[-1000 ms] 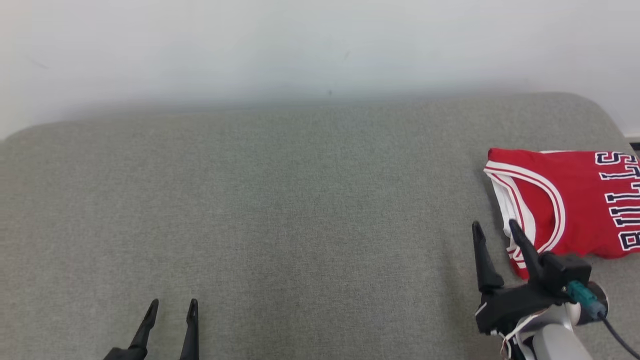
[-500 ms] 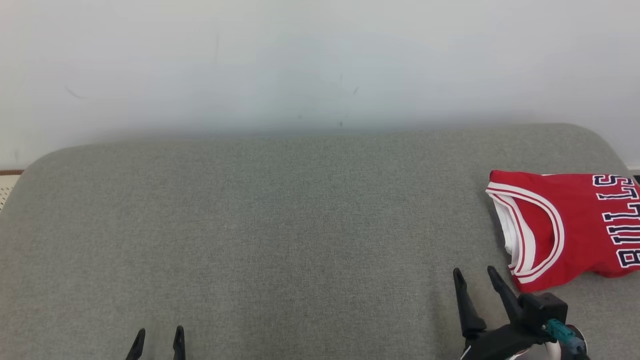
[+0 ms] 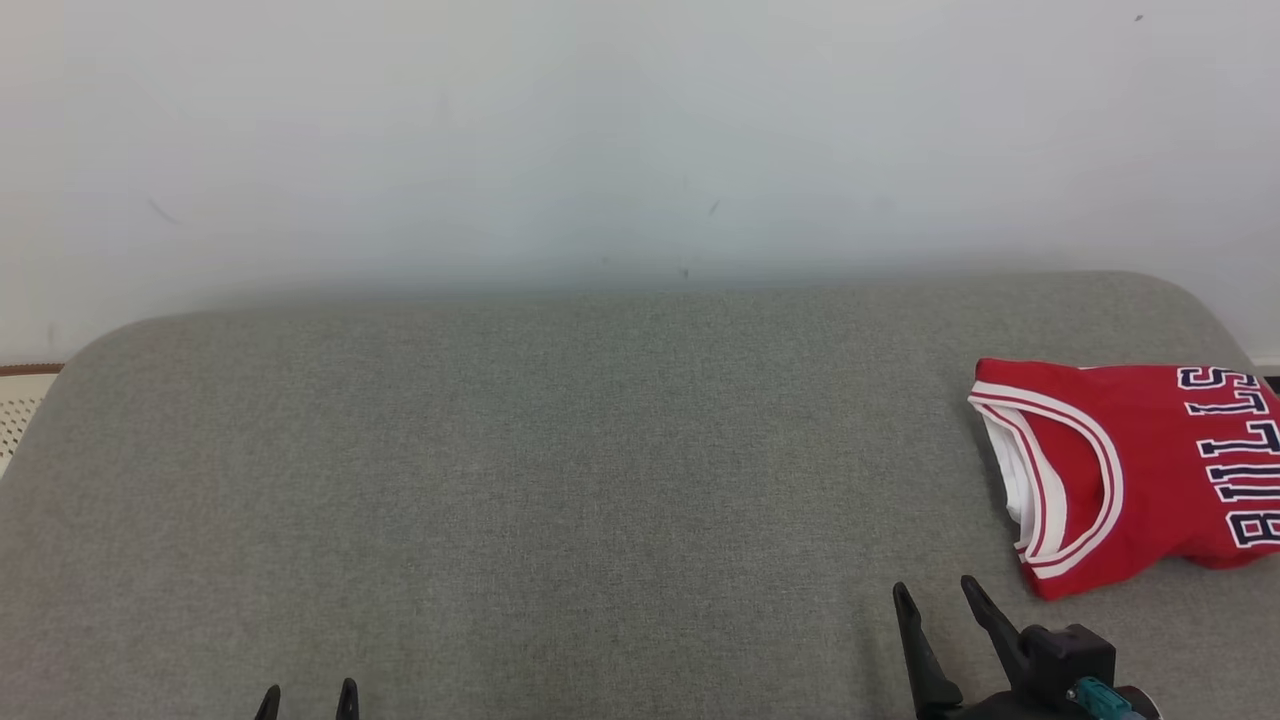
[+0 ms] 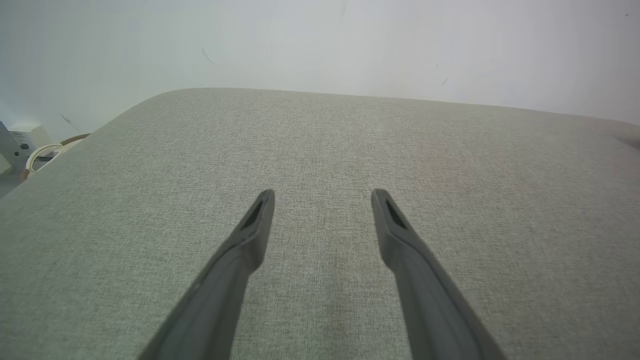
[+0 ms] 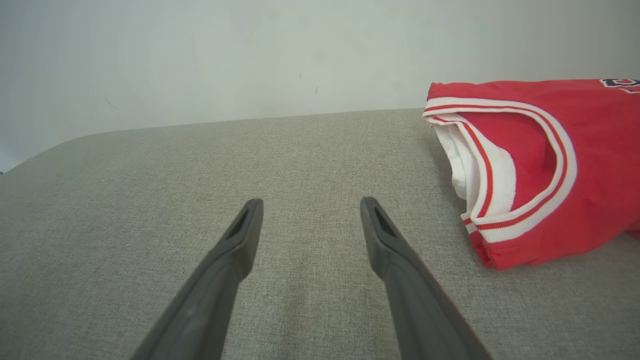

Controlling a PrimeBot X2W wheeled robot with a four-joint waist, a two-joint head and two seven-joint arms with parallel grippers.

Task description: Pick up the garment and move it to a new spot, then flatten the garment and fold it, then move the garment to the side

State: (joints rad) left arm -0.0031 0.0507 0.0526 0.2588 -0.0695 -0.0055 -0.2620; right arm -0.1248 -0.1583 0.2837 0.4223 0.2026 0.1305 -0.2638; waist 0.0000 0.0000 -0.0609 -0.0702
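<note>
The garment (image 3: 1150, 470) is a red basketball jersey with white trim and dark lettering, lying folded at the right edge of the grey cushioned surface (image 3: 560, 480). In the right wrist view the garment (image 5: 540, 165) lies to the right of and beyond my fingers. My right gripper (image 3: 935, 590) stands open at the bottom right, just left of and short of the jersey, touching nothing; its own view shows the right gripper (image 5: 307, 202) empty. My left gripper (image 3: 307, 690) peeks in at the bottom left, open and empty, and the left gripper (image 4: 322, 192) hangs over bare fabric.
A pale wall (image 3: 640, 140) rises behind the surface. The surface's rounded left corner (image 3: 90, 350) drops away to a floor with a light object (image 3: 15, 415). In the left wrist view a white cable (image 4: 42, 155) lies off that edge.
The head camera has tilted up, so everything sits lower in view. My right gripper has drawn back from the jersey's collar toward me; the jersey lies as it was.
</note>
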